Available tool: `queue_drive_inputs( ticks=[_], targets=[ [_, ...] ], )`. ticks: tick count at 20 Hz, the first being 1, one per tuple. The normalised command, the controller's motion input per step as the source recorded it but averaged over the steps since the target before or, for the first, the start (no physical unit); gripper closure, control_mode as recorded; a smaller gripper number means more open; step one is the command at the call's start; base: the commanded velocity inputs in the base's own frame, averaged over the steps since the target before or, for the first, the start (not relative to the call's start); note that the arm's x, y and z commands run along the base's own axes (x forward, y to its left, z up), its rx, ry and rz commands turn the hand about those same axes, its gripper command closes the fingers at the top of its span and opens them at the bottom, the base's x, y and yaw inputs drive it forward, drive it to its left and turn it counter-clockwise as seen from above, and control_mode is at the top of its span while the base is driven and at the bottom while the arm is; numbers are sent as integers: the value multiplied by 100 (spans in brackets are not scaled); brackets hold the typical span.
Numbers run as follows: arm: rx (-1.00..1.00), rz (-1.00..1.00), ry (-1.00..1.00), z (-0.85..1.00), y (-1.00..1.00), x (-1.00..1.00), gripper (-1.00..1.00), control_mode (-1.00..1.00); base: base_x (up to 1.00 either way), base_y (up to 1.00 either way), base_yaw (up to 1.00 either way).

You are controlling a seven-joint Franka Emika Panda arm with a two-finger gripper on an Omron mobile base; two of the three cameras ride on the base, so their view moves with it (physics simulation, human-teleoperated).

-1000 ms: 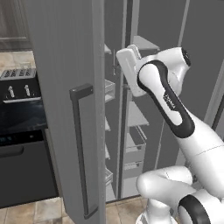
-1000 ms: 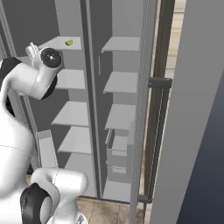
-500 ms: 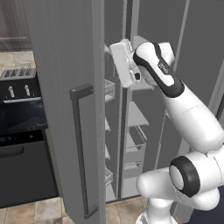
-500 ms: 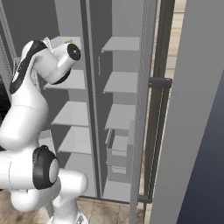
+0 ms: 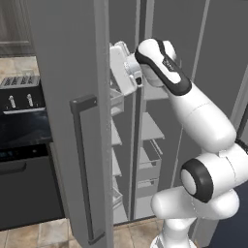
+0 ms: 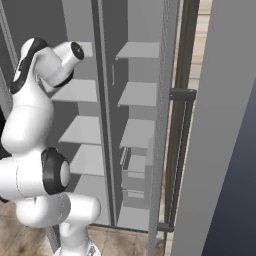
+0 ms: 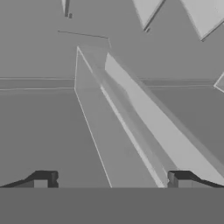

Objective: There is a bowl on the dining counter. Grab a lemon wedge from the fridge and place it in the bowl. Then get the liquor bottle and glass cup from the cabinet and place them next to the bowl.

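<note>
The grey fridge (image 5: 63, 97) stands open, with white shelves (image 6: 135, 132) inside. My arm (image 6: 45, 65) reaches up into its left compartment at the level of the upper shelves. Its white hand (image 5: 121, 68) is just behind the edge of the open left door. In the hand view my gripper (image 7: 111, 179) is open, its fingertips (image 7: 43, 179) wide apart with nothing between them, facing slanted grey shelf edges and the fridge's inner wall. The lemon wedge is hidden. The bowl, dining counter, cabinet, liquor bottle and glass cup are out of view.
The left door with its dark bar handle (image 5: 82, 169) stands close on the arm's left. The right door (image 6: 230, 125) and its handle (image 6: 177, 150) bound the right side. A toaster (image 5: 19, 92) sits on the black worktop above a black oven (image 5: 24, 160).
The arm has straightened and pushed the hand up and deeper into the fridge's upper left compartment. The yellow-green wedge seen earlier on the top shelf is now covered by the arm. The jaws stayed open.
</note>
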Motion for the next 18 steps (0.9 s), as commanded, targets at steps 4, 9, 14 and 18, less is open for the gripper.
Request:
queue_drive_inputs(
  ticks=[4, 9, 14, 18],
  targets=[
    [-7, 14, 0, 2, 74, -27, -100, -100, 0, 0, 0],
    [-4, 13, 0, 1, 78, -40, -100, -100, 0, 0, 0],
    [0, 10, -2, 0, 79, -39, -100, -100, 0, 0, 0],
    [0, 2, -10, 0, 61, -42, -100, -100, 0, 0, 0]
  ],
)
